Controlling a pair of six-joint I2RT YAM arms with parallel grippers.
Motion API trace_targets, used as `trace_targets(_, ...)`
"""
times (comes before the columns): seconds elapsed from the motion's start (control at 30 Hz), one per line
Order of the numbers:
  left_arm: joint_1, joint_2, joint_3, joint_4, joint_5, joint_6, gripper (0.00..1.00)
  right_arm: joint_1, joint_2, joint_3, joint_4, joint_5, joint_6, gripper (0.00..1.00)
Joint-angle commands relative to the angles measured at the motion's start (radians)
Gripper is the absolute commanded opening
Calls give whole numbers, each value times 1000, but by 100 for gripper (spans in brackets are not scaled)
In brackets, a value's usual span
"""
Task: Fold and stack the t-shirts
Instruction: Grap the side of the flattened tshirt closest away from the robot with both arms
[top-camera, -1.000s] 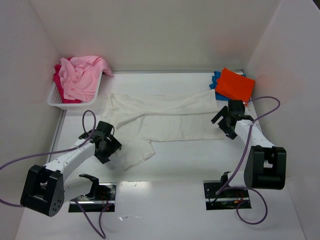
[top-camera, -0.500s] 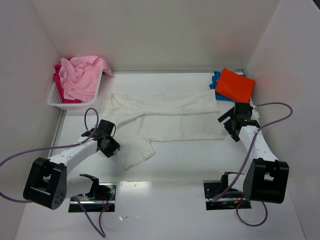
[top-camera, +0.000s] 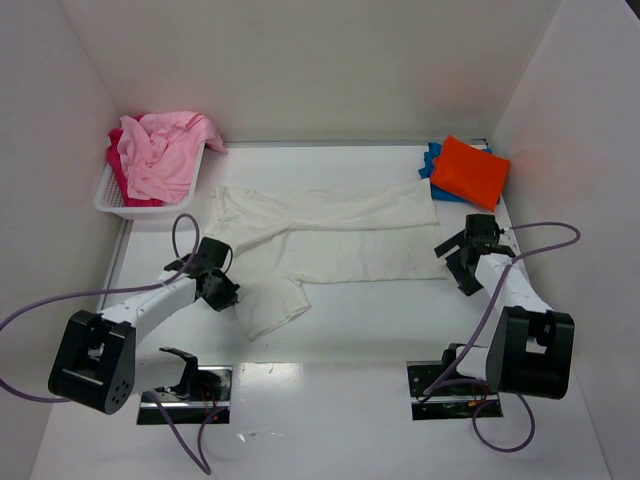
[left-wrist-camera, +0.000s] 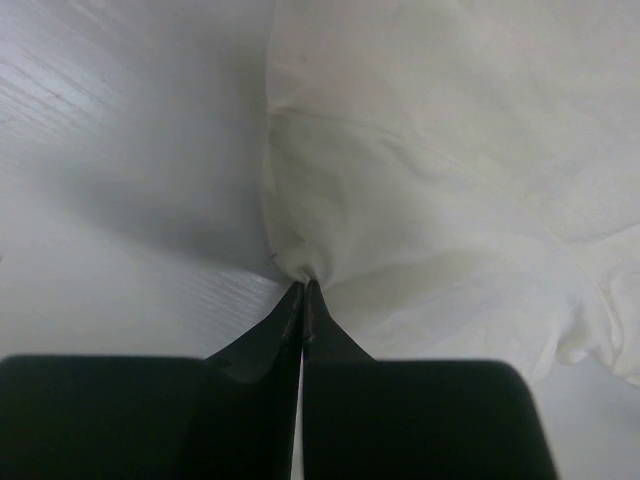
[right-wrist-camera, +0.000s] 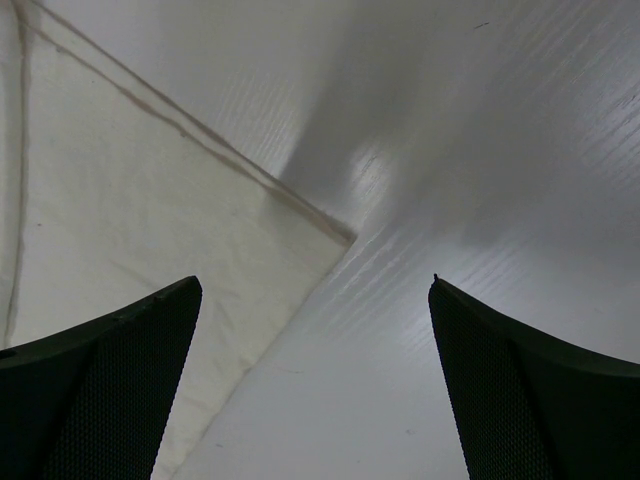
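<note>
Cream-white t-shirt (top-camera: 330, 235) lies spread mid-table, not folded up yet. Left gripper (left-wrist-camera: 303, 290) is pinched onto its near-left edge. Right gripper (right-wrist-camera: 312, 285) gapes over the near-right corner. Orange t-shirt (top-camera: 470, 170) sits folded on blue t-shirt (top-camera: 431, 158), far right. Pink t-shirt (top-camera: 160, 150) and red-magenta t-shirt (top-camera: 116, 162) wait in the basket (top-camera: 108, 198).

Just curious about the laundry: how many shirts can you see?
5: cream one spread mid-table, pink over red in the basket, orange atop blue far right. More may hide underneath.

Left tool (left-wrist-camera: 303, 285) pinched shut; right tool (right-wrist-camera: 315, 290) spread wide, both low
</note>
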Motion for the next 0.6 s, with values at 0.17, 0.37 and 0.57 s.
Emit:
trace_targets(0.17,-4,-32,106,-52,-26,14,0,-8,38,8,29,19,7,96)
trace_targets(0.37,-4,-42,116,-52,-26,24,0,-8,82,18,38,22,17,83)
trace_targets(0.57,-4,-60,93,-52,-26,11,0,-8,118,18,47,23,7,64)
